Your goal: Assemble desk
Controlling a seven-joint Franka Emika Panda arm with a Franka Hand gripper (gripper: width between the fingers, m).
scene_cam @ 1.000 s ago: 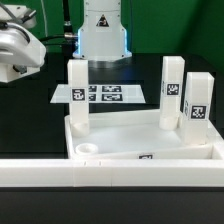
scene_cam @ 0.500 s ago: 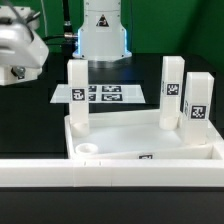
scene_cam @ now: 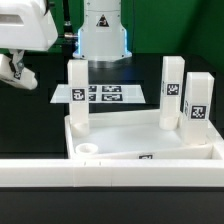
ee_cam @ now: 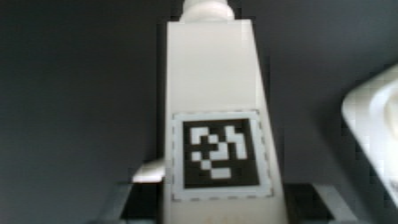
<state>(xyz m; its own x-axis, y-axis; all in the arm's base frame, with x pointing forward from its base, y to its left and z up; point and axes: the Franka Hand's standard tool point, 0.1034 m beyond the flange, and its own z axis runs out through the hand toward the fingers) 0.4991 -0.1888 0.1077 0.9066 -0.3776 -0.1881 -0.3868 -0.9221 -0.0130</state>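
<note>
The white tray-like tabletop (scene_cam: 130,135) lies behind the low wall, with three white tagged legs standing in its corner sockets: one at the exterior view's left (scene_cam: 78,95) and two at its right (scene_cam: 171,90) (scene_cam: 197,110). The near left socket (scene_cam: 87,150) is empty. My gripper (scene_cam: 14,72) hangs at the far upper left, away from the tabletop. In the wrist view it (ee_cam: 217,200) is shut on a fourth white leg (ee_cam: 214,90) with a black-and-white tag, which runs lengthwise between the dark fingers (ee_cam: 143,196). A tabletop edge (ee_cam: 370,120) shows beside the leg.
The long white low wall (scene_cam: 110,176) crosses the front. The marker board (scene_cam: 100,94) lies flat on the black table behind the tabletop. The robot base (scene_cam: 103,30) stands at the back centre.
The hand has swung from a tilted pose to a more upright one and risen a little at the exterior view's upper left. The tabletop and its three legs have not moved.
</note>
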